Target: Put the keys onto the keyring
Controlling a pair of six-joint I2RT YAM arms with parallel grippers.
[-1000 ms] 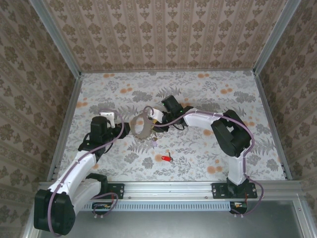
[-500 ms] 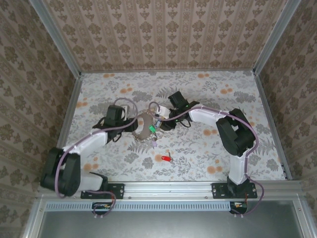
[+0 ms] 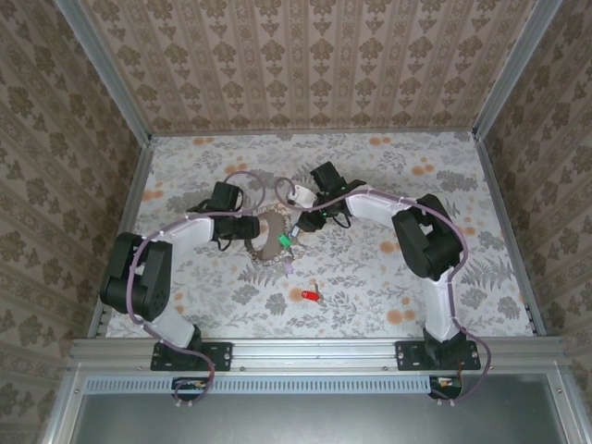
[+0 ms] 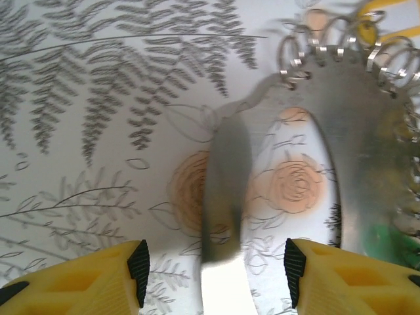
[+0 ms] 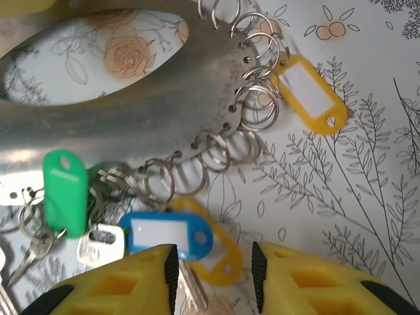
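- Two yellow fingers of the left gripper (image 4: 216, 272) stood apart with the jaws open, gripping nothing. They straddled the near edge of the keyring (image 4: 357, 131), a broad grey metal hoop edged with small wire split rings (image 4: 315, 46), without visibly touching it.
- The right gripper (image 5: 213, 275) was also released, its jaws wider than the thin metal blade of the blue-tagged key (image 5: 167, 236) lying between them, so it held nothing.
- The keyring lay flat on the floral-patterned table (image 3: 388, 176), between the two grippers.
- A green-tagged key (image 5: 64, 190) and a yellow plastic tag (image 5: 308, 92) appeared to hang from the split rings; whether the blue-tagged key was attached could not be told.
- A small red-headed key (image 3: 310, 295) lay loose on the table, well apart from the hoop.
- Judged from this, the task was well along but unfinished, with at least the red-headed key left to fetch and thread on.
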